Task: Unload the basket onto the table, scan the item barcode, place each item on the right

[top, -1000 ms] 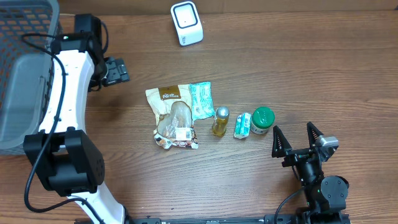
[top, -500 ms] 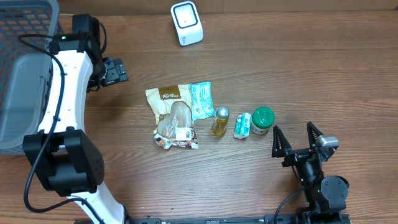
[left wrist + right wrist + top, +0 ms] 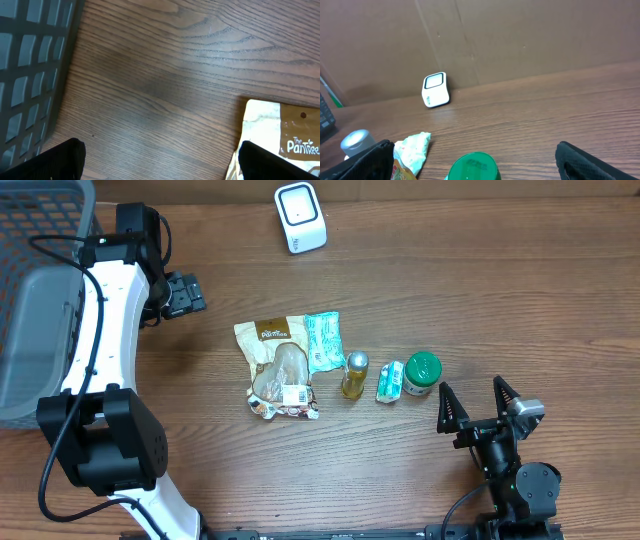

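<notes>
White scanner (image 3: pixel 300 218) sits at the far side; left gripper (image 3: pixel 188 293) and right gripper (image 3: pixel 472 395) both stand apart, empty.

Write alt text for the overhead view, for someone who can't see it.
Five groceries lie in a row on the table: snack bag, teal packet, bottle, small pack, green-lidded jar. A white scanner sits at the far edge, a grey basket at left. The left fingers, near the basket, and right fingers, near the jar, are open and empty.
</notes>
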